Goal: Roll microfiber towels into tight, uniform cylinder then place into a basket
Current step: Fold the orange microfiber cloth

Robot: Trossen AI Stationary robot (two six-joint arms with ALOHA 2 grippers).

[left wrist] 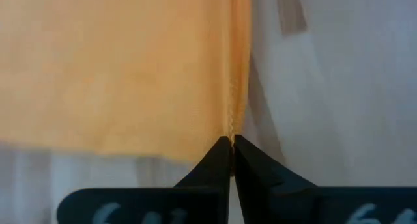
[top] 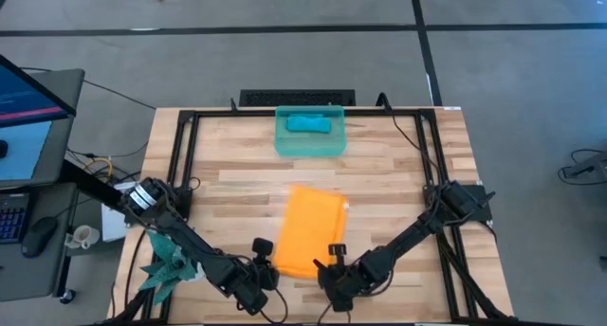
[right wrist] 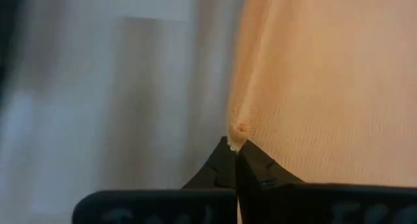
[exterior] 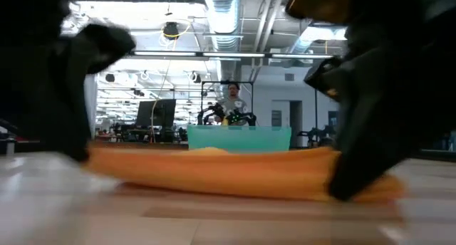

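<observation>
Pinching the near edge of the orange towel (top: pixel 308 228), both grippers sit at its two near corners: the left gripper (top: pixel 266 272) with fingers pressed together on one corner, the right gripper (top: pixel 330 272) with fingers pressed together on the other. In each wrist view the dark fingertips meet in a point right at the cloth's hem, with a small pucker of fabric between them.

From the grippers the towel runs straight ahead, its long axis pointing away from them toward the basket (top: pixel 309 133), which stands well beyond the cloth's far edge. So the roll would have to travel forward, the held edge turning over onto the cloth lying ahead of it. Neither arm is nearer; they share the edge evenly.

The teal-blue towel (top: pixel 310 123) already lies rolled inside the basket. Bare table (top: pixel 398 174) shows ahead of and outside each gripper, so there looks to be room. The teal plant figure (top: pixel 169 260) lies outside the left arm, clear of the cloth.
</observation>
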